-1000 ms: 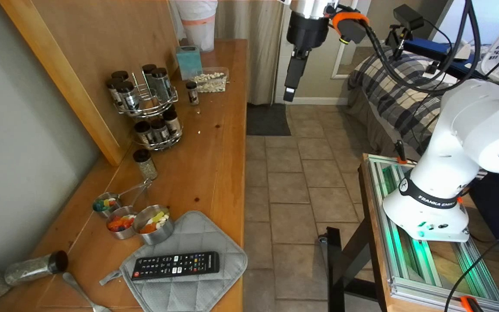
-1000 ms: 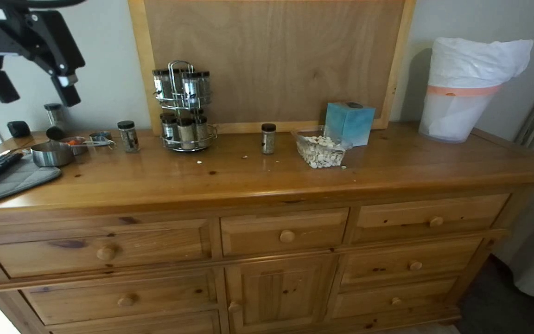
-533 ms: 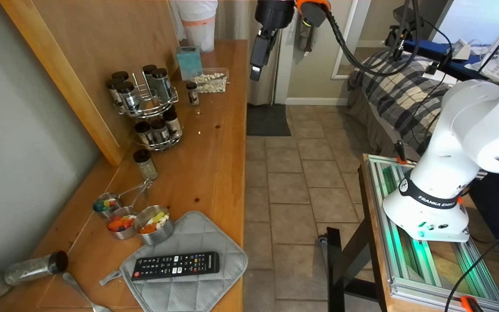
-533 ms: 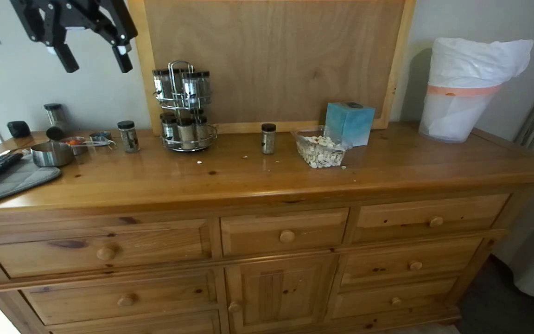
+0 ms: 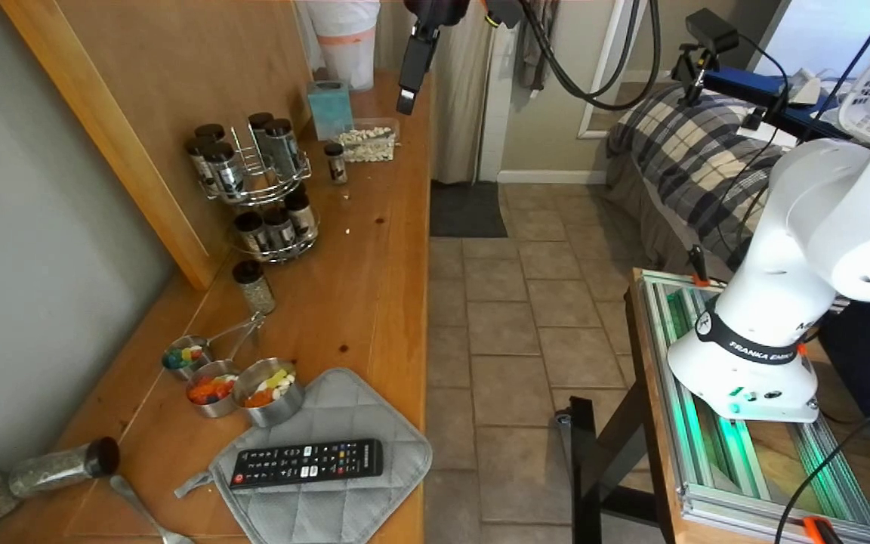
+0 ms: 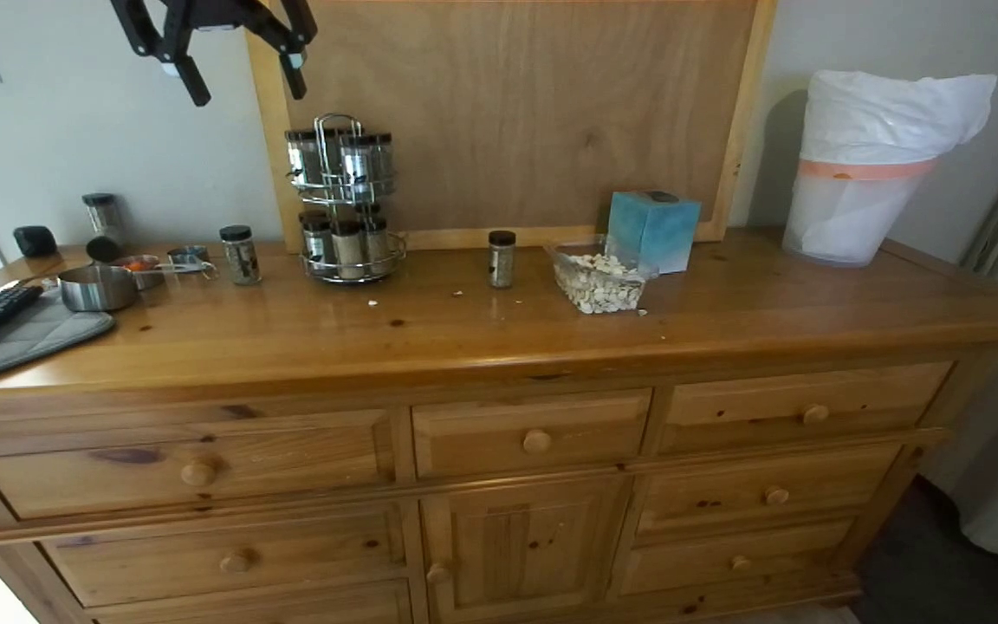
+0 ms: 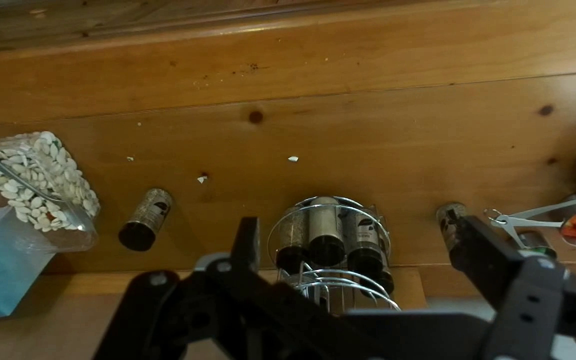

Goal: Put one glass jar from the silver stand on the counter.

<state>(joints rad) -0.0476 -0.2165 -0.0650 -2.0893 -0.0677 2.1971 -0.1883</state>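
The silver stand (image 6: 352, 279), a two-tier wire rack, stands upright on the wooden counter (image 6: 430, 329) against the board. Its upper tier holds dark-capped glass jars (image 6: 356, 162); its lower tier holds several more, such as one glass jar (image 5: 279, 228). In the wrist view the lower jars (image 7: 326, 225) show between my fingers; the upper tier is largely hidden behind the gripper body. My gripper (image 6: 247, 91) is open and empty, above the stand and nearer the room side. It also shows in the other views (image 5: 406, 102) (image 7: 358, 230). It touches nothing.
Loose jars stand on the counter either side of the stand (image 6: 502, 260) (image 6: 241, 256). A plastic box of white seeds (image 6: 600, 286), a blue tissue box (image 6: 653, 232) and a white bin (image 6: 854, 199) are on one side. Measuring cups (image 5: 269, 393) and a remote (image 5: 306, 462) on a grey potholder are on the other.
My gripper has moved from over the floor to over the counter, toward the stand, and it has risen in the exterior views. It stays open. The objects on the counter have not moved.
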